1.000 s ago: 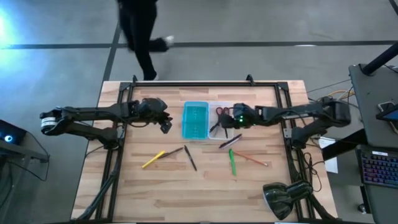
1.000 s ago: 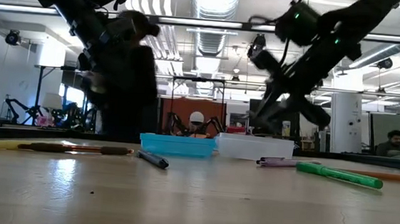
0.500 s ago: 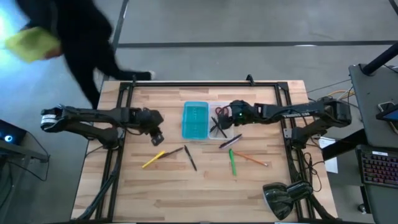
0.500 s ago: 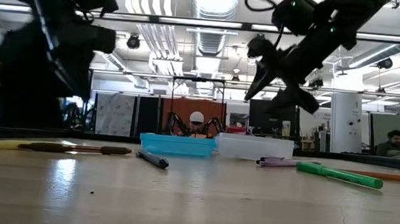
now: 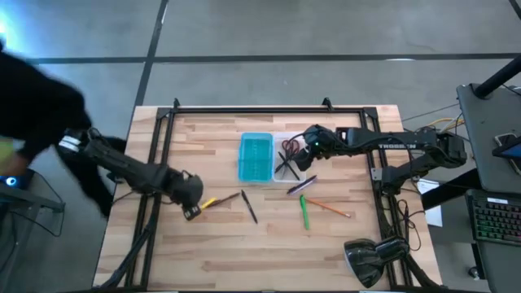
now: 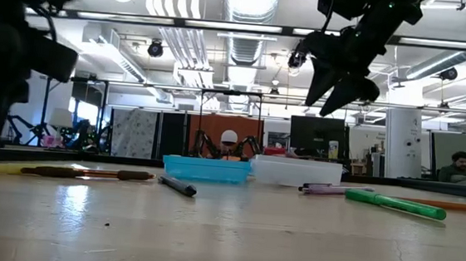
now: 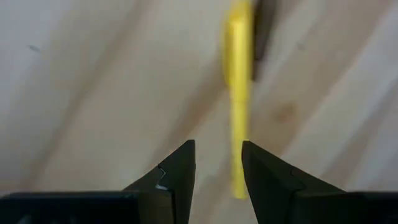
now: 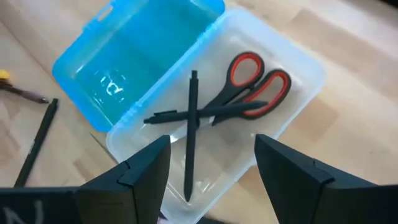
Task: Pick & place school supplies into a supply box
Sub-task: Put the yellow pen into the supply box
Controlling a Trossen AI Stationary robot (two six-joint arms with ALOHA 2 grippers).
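Observation:
The supply box lies open at mid-table, with a turquoise half and a clear half. Red-handled scissors and two crossed dark pens lie in the clear half. My right gripper hangs open well above that half, with nothing between its fingers. My left gripper is open and low over the table. The near end of the yellow pencil lies by one of its fingers. I cannot tell whether that finger touches the pencil.
On the wood near the box lie a brown pencil, a dark pen, a purple pen, a green marker and an orange pencil. A dark lamp sits at the near right corner. A person stands beyond the table's left edge.
My right gripper has opened over the clear half and risen; a dark pen now lies crossed over another inside. My left gripper has swung from beside the turquoise half toward the table's near edge, down to the yellow pencil. A person has walked from behind the table to its left.

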